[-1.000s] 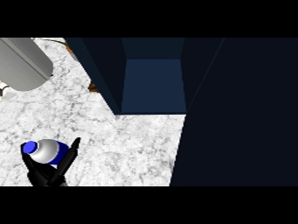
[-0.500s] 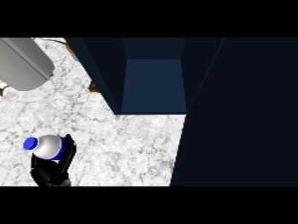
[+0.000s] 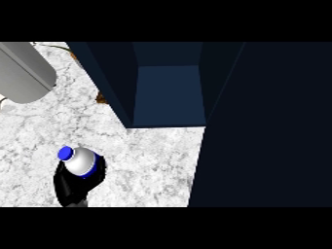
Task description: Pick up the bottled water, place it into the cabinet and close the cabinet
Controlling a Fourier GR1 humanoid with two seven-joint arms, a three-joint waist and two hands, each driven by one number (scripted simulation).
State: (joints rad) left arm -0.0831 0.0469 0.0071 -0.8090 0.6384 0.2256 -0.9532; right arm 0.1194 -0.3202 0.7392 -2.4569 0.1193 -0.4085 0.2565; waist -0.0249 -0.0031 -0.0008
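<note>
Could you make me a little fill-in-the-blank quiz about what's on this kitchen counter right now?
1. The cap of the white water bottle is ____ in colour.
2. The black hand is curled around the ____.
3. The dark blue cabinet stands with its door ____.
4. The white countertop has a ____ pattern.

Missing words: blue; bottle; open; marble

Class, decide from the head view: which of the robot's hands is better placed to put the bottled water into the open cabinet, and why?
Probably the left: the only hand in view shows at lower left, already curled round the bottled water. The open cabinet lies ahead to its right. No other hand shows.
</note>
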